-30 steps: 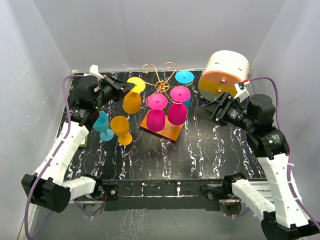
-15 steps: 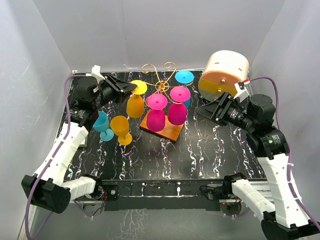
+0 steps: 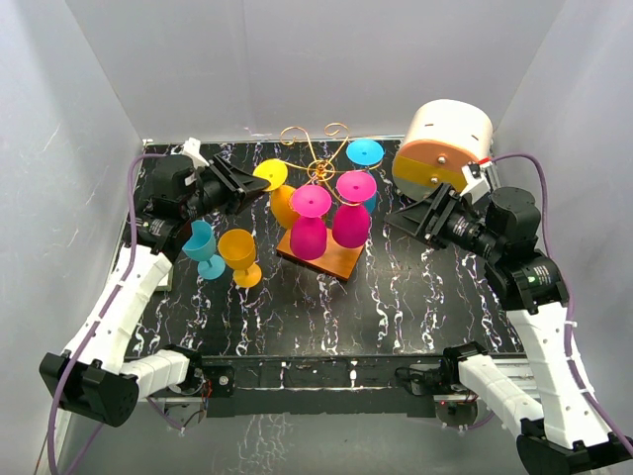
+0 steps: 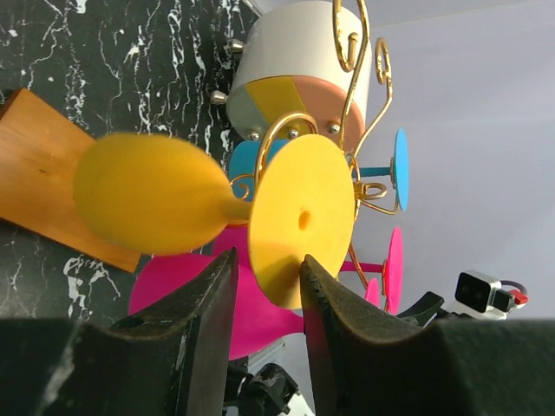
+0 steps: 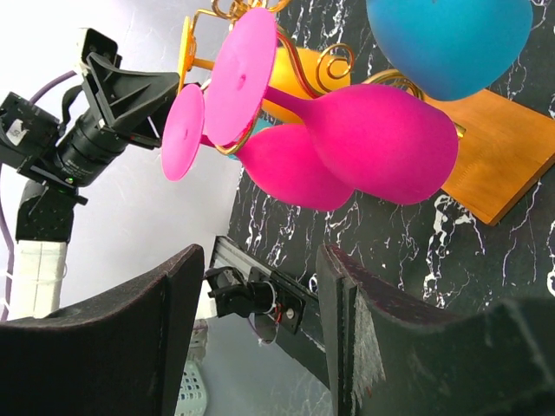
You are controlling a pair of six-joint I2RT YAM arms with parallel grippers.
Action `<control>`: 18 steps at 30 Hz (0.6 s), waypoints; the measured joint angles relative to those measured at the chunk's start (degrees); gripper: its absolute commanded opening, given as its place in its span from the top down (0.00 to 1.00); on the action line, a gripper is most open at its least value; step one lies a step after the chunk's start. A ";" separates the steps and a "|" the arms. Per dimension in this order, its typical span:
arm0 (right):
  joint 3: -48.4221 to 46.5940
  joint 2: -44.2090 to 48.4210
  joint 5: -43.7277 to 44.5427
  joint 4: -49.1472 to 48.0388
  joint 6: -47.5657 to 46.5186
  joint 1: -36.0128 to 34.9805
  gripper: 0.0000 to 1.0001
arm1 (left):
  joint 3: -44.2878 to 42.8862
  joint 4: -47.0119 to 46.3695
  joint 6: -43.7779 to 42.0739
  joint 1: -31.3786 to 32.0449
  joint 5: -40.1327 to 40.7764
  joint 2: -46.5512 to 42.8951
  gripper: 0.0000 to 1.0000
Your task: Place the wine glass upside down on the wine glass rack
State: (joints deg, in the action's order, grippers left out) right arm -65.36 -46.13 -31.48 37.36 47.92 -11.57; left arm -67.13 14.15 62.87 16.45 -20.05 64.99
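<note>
My left gripper (image 3: 259, 182) is opening around the foot of a yellow wine glass (image 3: 284, 205), which is upside down and tilted at the left side of the wine glass rack (image 3: 315, 156). In the left wrist view the pads (image 4: 312, 277) are apart around the edge of the yellow foot (image 4: 303, 217); the bowl (image 4: 147, 204) hangs left and the stem sits against a gold scroll arm (image 4: 351, 61). Two pink glasses (image 3: 311, 224) and a blue glass (image 3: 365, 153) hang upside down on the rack. My right gripper (image 3: 408, 220) is open and empty to the rack's right.
A blue glass (image 3: 203, 250) and an orange-yellow glass (image 3: 240, 256) stand upright on the black marbled table, left of the rack's wooden base (image 3: 334, 261). A white and orange cylinder (image 3: 445, 143) stands at the back right. White walls close in on both sides.
My left gripper has carried the yellow glass to the right, up to the rack's scroll arm, and tilted it further. The right arm has barely moved.
</note>
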 measured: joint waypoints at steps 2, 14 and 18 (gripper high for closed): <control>0.63 0.07 -0.02 -0.09 0.02 0.00 0.48 | -0.52 1.88 -0.85 -0.09 0.42 0.00 0.65; 1.51 0.02 -0.35 -1.57 0.28 0.00 0.48 | -6.49 13.38 -9.42 -0.20 3.37 -0.61 0.40; 1.51 0.00 -0.31 -2.40 0.42 0.00 0.49 | -8.50 19.32 -13.86 -0.22 6.14 -3.08 0.39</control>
State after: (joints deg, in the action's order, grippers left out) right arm -63.86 -46.13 -31.79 34.96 48.34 -11.57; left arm -75.64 33.47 49.01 16.23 -13.91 61.91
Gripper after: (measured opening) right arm 0.521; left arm 0.605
